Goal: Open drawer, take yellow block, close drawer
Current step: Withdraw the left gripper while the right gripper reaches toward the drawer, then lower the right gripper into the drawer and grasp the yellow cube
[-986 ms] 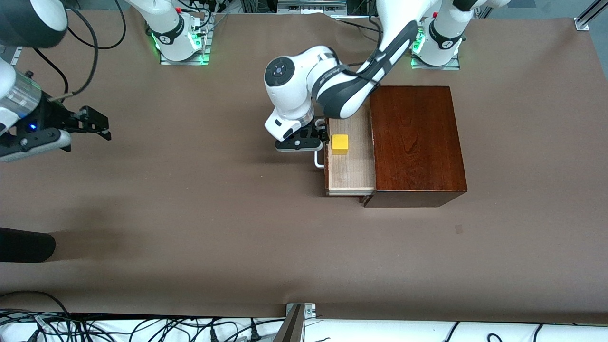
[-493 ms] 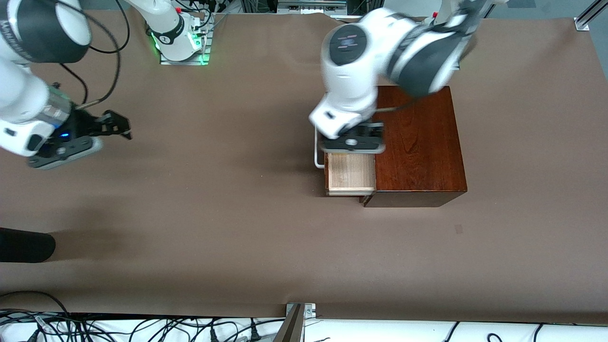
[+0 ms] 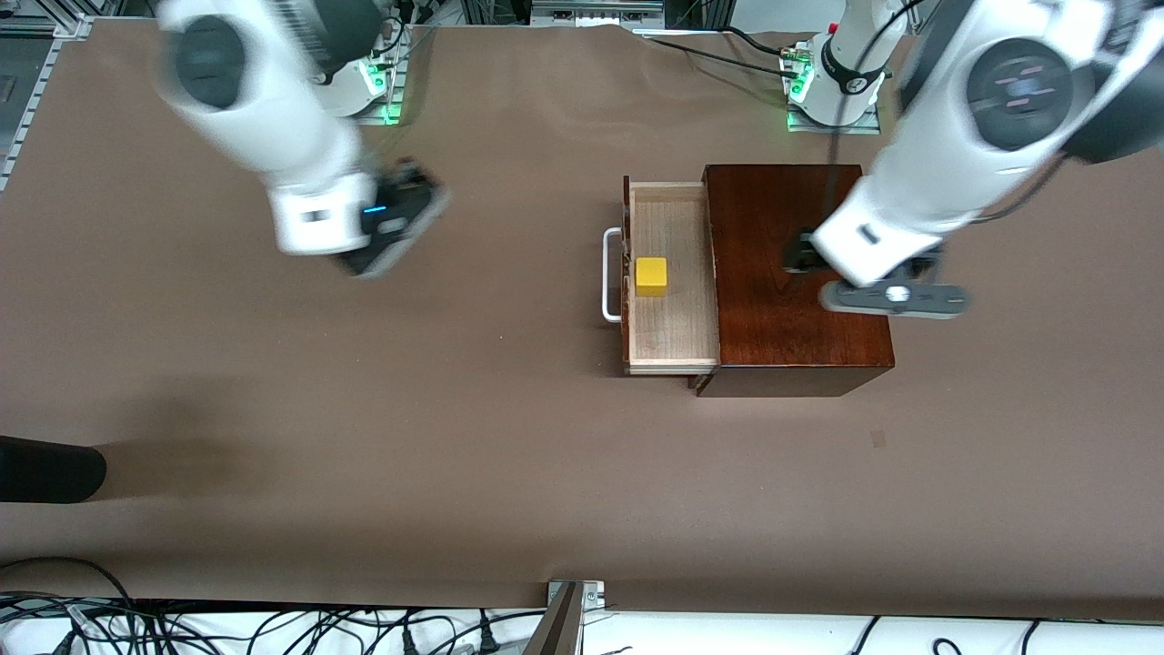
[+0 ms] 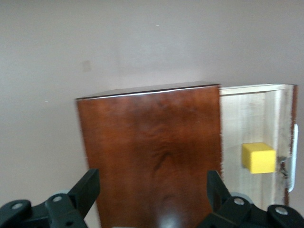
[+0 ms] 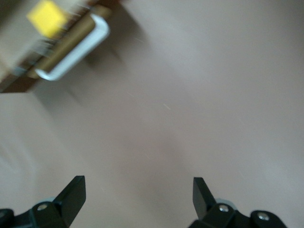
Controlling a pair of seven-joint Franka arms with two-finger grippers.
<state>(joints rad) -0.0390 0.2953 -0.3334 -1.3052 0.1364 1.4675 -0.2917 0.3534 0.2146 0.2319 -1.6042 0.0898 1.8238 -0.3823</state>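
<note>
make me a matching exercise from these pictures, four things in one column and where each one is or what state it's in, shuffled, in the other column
Things:
1. yellow block
2. drawer
3. left gripper
4. right gripper

Places or states:
A. pulled out of the wooden box, white handle toward the right arm's end of the table
B. open and empty over bare table
C. lying on the pale wood inside the drawer
D. open and empty over the top of the wooden box

Pairs: 1-C, 2-A, 3-D, 4-B
</note>
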